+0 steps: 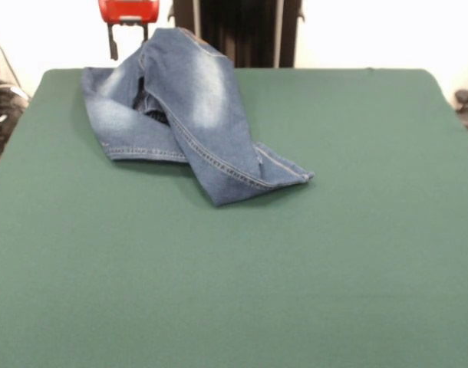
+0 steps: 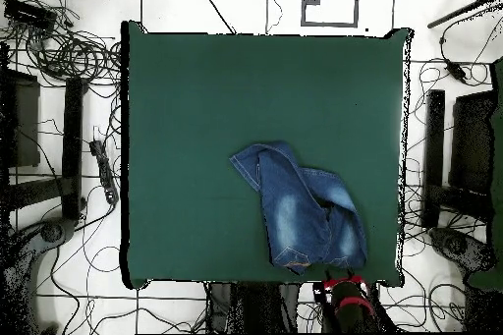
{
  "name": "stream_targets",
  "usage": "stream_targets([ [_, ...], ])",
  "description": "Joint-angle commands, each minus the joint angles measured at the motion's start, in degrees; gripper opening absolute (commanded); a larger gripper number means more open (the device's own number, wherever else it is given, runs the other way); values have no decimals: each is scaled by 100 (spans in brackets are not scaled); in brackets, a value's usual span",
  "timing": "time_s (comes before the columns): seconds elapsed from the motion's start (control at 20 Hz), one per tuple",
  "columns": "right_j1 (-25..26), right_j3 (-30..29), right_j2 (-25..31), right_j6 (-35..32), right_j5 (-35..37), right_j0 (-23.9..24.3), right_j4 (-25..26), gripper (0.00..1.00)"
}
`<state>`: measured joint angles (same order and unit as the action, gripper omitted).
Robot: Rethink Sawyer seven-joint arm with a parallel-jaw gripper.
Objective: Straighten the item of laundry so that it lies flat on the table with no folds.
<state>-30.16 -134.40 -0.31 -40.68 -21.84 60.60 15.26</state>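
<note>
The item of laundry (image 1: 189, 107) is a small pair of blue jeans with pale faded patches, crumpled near the far left of the green table (image 1: 334, 245). One leg is folded across toward the middle and ends in a hem (image 1: 284, 175). The bundle stands high at the back. In the overhead view the jeans (image 2: 305, 215) lie close to the table's (image 2: 196, 105) bottom edge, right of centre. My red gripper (image 1: 129, 38) hangs just behind the heap at the table's edge, its two black fingers apart and nothing between them. From above, the gripper (image 2: 344, 287) shows just past the jeans' lower end.
Tangled cables (image 2: 69, 56) cover the floor left of the table, and black stands (image 2: 462, 154) flank its right side. The dark pedestal (image 1: 245, 31) rises behind the table's far edge. Black gear (image 1: 0, 107) sits off the left side.
</note>
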Motion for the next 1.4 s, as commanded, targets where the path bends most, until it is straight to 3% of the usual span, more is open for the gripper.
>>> stream_targets([
  [0.05,111,482,702,-1776,6,-297,-140,100],
  [0.45,-423,503,587,-1587,611,-743,-466,100],
  [1.4,-960,832,447,-1364,1705,-1134,-653,100],
])
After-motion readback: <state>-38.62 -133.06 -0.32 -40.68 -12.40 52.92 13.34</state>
